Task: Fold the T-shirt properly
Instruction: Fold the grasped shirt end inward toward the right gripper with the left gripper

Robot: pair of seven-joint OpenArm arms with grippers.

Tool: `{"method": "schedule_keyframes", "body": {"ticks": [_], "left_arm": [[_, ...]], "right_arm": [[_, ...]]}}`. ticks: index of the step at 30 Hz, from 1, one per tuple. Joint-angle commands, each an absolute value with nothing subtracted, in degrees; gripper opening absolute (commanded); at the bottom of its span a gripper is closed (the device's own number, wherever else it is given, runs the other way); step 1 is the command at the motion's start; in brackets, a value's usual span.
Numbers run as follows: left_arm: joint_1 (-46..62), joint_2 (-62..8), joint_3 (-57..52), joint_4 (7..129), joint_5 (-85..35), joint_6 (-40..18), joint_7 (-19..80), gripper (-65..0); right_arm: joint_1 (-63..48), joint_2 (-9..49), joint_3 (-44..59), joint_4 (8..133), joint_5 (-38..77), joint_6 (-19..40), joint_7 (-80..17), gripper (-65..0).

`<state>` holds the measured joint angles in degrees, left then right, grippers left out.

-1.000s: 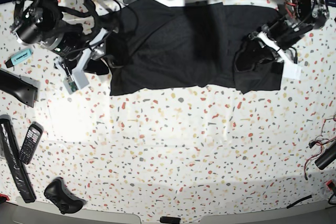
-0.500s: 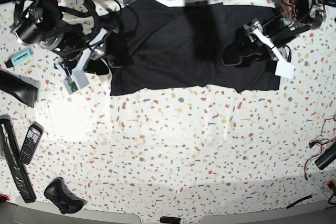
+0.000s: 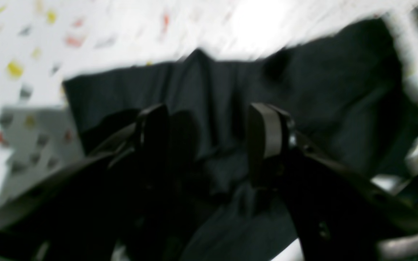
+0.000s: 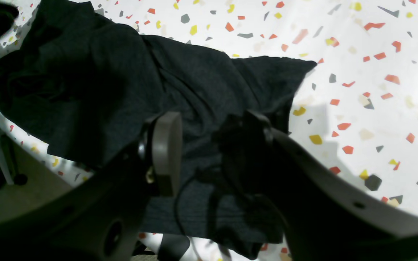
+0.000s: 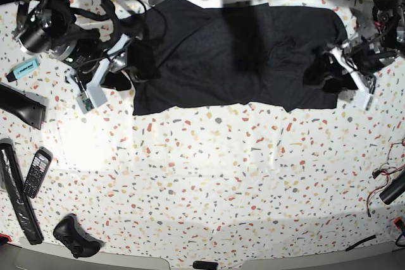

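Note:
The black T-shirt point(image 5: 234, 55) lies spread across the far half of the table, plain side up, with wrinkles near its right end. My left gripper point(image 5: 326, 74) hovers over that right end. In the blurred left wrist view its jaws point(image 3: 209, 137) stand wide apart above the T-shirt point(image 3: 303, 90) and hold nothing. At the shirt's left edge is my right gripper point(image 5: 120, 71). The right wrist view shows this gripper point(image 4: 205, 145) open too, with the T-shirt point(image 4: 96, 83) lying under the gap between its fingers.
On the table's left side lie a teal marker point(image 5: 22, 67), a phone point(image 5: 36, 172), long black bars point(image 5: 19, 203) and a black controller point(image 5: 76, 237). Cables point(image 5: 386, 184) lie at the right edge.
My left gripper has opened, let go of the shirt's right end, and drawn back to the right. That end now lies flatter. The right arm has not moved.

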<state>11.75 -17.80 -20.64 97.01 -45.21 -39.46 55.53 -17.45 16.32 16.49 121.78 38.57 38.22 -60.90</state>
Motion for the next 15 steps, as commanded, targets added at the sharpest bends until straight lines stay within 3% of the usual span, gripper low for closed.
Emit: {"method": "schedule_keyframes", "body": {"ticks": [1, 6, 11, 15], "left_arm": [[11.6, -18.9, -20.9, 98.0, -46.6, -40.0, 54.6, -33.0], [11.6, -22.5, -20.9, 98.6, -55.8, -40.0, 56.6, -33.3], [12.6, -27.8, -20.9, 102.2, -67.9, -40.0, 66.2, -39.7], [18.5, -28.5, -20.9, 107.0, -68.1, -40.0, 63.1, -39.7]], "right_arm": [[-17.0, 16.8, 16.8, 122.9, 39.4, 38.8, -59.6, -38.3], [-16.8, 16.8, 16.8, 122.9, 39.4, 38.8, -59.6, -38.3], [-16.8, 16.8, 16.8, 122.9, 39.4, 38.8, -59.6, -38.3], [-16.8, 16.8, 16.8, 122.9, 39.4, 38.8, -59.6, -38.3]]}}
